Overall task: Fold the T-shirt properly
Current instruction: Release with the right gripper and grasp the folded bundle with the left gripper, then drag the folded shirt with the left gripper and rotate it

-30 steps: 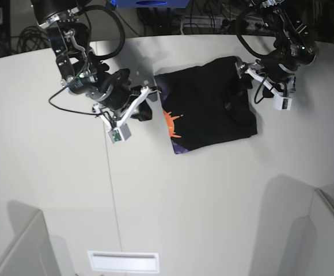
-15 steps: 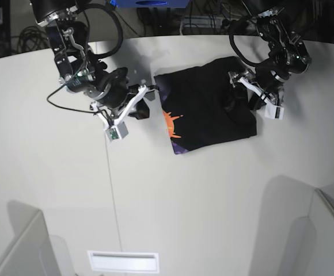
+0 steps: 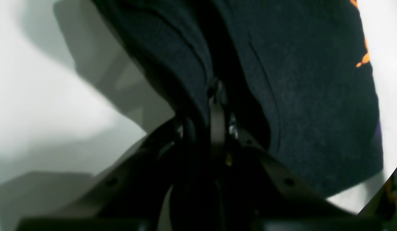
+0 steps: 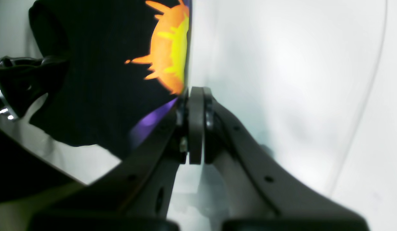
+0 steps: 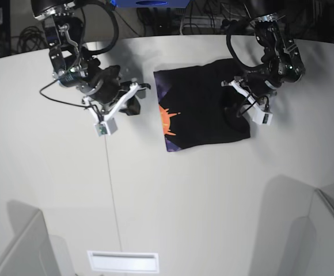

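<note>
On your table [image 5: 173, 195] the folded T-shirt [image 5: 204, 106] lies toward the far edge, the left gripper [image 5: 234, 104] at its right edge in the base view and the right gripper [image 5: 137, 98] just beside its left edge.

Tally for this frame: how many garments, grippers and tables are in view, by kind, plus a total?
T-shirt: 1
Grippers: 2, the left gripper and the right gripper
Table: 1
Total: 4
</note>
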Robot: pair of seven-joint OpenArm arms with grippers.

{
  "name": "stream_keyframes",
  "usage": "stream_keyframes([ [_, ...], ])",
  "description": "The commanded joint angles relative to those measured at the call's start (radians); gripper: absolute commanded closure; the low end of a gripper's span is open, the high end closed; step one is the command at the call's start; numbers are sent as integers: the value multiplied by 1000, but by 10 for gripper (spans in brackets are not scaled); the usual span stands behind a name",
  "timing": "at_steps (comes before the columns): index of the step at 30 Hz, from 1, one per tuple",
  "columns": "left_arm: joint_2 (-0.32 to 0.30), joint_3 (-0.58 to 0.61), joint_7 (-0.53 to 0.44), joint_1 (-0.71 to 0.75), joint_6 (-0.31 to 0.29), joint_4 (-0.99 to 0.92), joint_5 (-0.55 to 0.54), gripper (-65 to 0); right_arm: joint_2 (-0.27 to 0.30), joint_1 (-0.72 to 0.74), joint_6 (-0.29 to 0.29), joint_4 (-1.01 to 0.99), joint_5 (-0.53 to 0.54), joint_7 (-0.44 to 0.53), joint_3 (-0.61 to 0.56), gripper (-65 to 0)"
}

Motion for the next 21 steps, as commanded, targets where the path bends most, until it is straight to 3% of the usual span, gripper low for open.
stream_keyframes([
  [1, -17, 35, 31, 2, 15, 9, 35, 0, 9, -9, 0, 21, 1, 20, 44, 0],
  [4, -84, 148, 34, -23, 58, 6, 35, 0, 9, -50, 2, 21, 1, 20, 148, 0],
  [11, -204, 381, 35, -106, 80, 10, 33, 0, -3, -128, 121, 21, 1, 15, 372, 0],
  [17, -256, 526, 86, -209, 100, 4, 35, 0, -5, -190, 131, 20, 1, 18, 480, 0],
  [21, -294, 658, 92, -292, 100, 4, 35, 0, -51, -223, 131, 18, -1, 15, 552, 0],
])
